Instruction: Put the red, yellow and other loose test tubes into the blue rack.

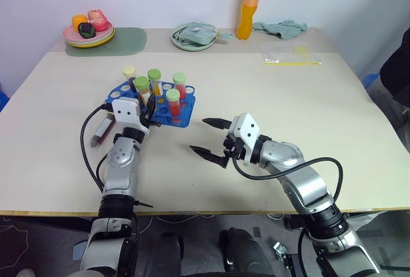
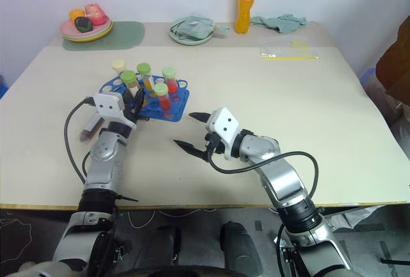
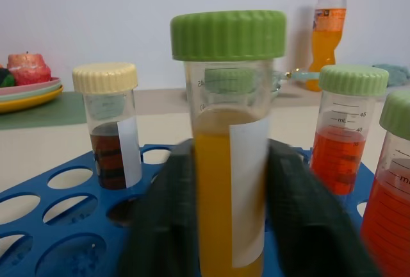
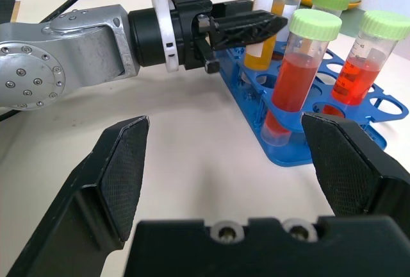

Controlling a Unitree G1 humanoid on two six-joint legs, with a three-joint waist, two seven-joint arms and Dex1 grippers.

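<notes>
The blue rack stands on the table left of centre. Upright in it are a cream-capped dark maroon tube, two red tubes with green caps and a yellow tube. My left gripper reaches into the rack from the near side. Its fingers press both sides of a yellow, green-capped tube that stands in a hole. Another tube with dark red liquid lies on the table left of my left wrist. My right gripper hovers open and empty just right of the rack.
Along the far edge stand a tall orange drink bottle, a plate of toy fruit on a green mat, a green plate, a teal cloth and a clear bag. A person stands at the right edge.
</notes>
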